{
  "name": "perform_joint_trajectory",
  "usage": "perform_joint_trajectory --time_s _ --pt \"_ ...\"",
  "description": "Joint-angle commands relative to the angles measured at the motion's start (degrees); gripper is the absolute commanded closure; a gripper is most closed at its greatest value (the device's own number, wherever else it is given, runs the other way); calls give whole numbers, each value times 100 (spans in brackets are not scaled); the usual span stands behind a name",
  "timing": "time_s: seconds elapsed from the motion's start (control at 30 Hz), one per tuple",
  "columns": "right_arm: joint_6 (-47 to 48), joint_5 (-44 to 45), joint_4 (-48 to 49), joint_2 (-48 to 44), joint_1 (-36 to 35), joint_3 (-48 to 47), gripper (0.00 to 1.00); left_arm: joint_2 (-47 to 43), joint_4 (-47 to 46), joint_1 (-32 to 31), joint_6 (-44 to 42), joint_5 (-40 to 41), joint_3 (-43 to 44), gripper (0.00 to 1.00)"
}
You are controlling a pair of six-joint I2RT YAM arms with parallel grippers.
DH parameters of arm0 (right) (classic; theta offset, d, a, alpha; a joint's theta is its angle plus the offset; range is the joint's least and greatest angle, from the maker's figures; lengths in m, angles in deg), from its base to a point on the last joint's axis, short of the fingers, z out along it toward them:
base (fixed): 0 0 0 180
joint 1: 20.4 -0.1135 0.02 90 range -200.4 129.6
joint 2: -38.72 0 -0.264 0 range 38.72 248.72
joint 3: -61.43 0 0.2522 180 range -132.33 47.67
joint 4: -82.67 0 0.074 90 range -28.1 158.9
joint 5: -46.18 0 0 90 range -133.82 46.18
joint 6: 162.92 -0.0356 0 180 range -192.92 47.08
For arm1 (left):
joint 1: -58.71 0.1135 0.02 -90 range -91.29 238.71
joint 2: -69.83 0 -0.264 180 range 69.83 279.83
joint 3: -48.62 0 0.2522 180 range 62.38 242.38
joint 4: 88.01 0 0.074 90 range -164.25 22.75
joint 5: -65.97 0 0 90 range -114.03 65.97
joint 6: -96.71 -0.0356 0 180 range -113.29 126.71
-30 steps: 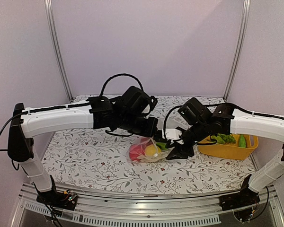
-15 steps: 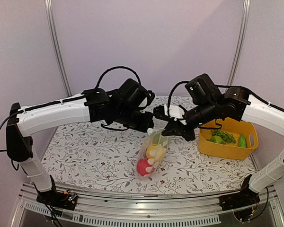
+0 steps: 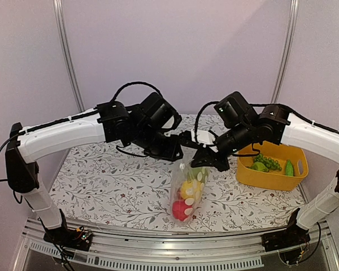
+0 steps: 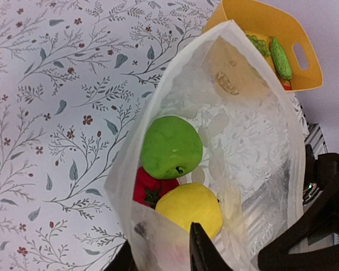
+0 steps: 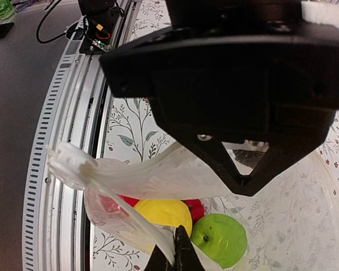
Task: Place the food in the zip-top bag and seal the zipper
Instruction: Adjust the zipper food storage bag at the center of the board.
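Lifted off the table [image 3: 101,186] since a second ago, the zip-top bag [image 3: 187,189] hangs at lower centre of the top view, its rim pinched in the closed right gripper [image 5: 172,254], the left gripper [image 4: 161,254] narrowly parted around the opposite rim, a green, a yellow and a red piece of food inside.

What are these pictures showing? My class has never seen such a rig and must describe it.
Two robot arms stand on a table, each ending in a two-finger gripper. One picture is from above; two are from wrist cameras. The right gripper pinches the rim of a clear bag, holding it up; the left gripper is open at that rim. Inside are a green, a yellow and a red piece of food. A yellow tub beside holds greens and a cucumber.
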Motion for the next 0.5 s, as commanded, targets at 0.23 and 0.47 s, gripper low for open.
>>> perform_joint_trajectory --time_s 0.23,0.47 --pt "187 146 -347 127 -451 -168 85 -66 443 114 603 -1189 569 100" --pt "258 305 -775 -221 -369 -558 55 -59 588 268 364 -1028 708 100"
